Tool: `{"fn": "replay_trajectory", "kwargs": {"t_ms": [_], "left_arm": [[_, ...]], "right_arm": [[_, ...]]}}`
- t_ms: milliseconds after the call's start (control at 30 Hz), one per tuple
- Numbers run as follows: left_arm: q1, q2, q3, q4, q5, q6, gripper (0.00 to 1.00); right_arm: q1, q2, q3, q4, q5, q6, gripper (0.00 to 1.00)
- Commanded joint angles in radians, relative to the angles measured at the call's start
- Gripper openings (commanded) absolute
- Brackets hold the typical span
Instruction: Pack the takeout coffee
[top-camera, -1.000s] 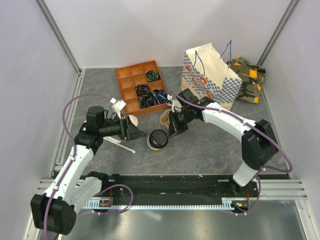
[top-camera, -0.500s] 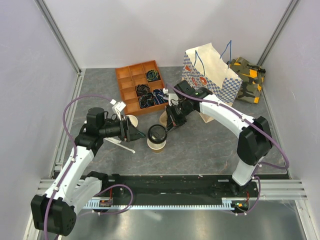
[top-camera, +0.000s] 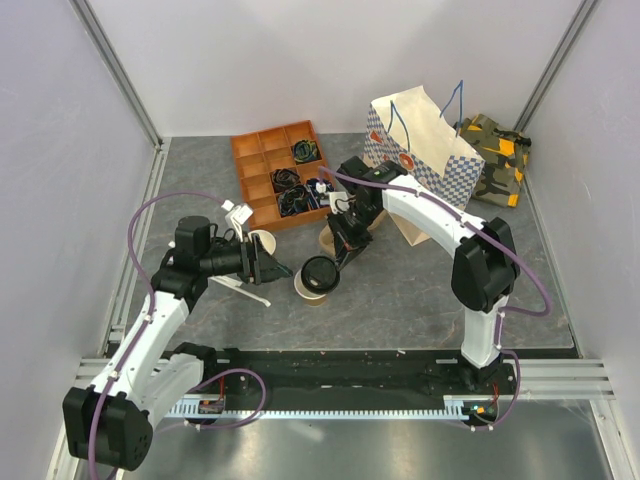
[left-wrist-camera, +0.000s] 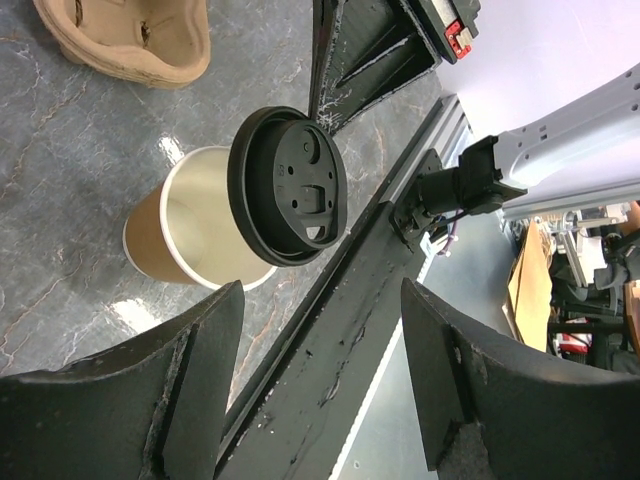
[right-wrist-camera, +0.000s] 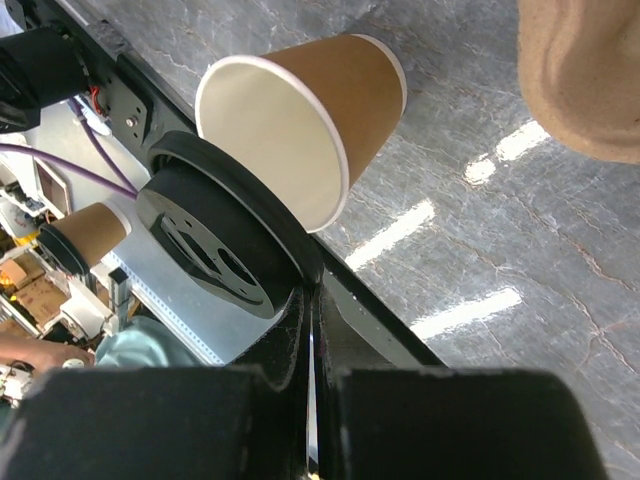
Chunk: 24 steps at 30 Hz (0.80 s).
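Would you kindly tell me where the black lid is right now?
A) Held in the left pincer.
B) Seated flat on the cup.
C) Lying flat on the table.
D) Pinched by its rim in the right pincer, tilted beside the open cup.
D: the right pincer is shut on the black lid at its rim, and the brown cup shows its cream inside uncovered.

black lid (top-camera: 320, 271) tilted over open cup (top-camera: 303, 291) mouth, pulp carrier (top-camera: 328, 238) just behind, open tabletop (top-camera: 410, 290) rightward

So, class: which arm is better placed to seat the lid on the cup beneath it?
Right: the right gripper pinches the black lid over the cup; the left gripper hangs open, empty.
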Motion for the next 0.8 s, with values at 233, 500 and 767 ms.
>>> {"fn": "replay_trajectory", "kwargs": {"t_ms": [233, 500, 767], "left_arm": [[0.013, 0.001, -0.008, 0.058, 0.02, -0.024, 0.72], [0.014, -0.002, -0.01, 0.057, 0.028, -0.023, 0.73], [0.014, 0.002, -0.013, 0.06, 0.034, -0.021, 0.73]], "right_arm": [[0.009, 0.057, 0.079, -0.058, -0.04, -0.04, 0.0], [0.015, 0.085, 0.107, -0.049, -0.023, -0.04, 0.0], [0.015, 0.118, 0.116, -0.048, -0.034, -0.042, 0.0]]}}
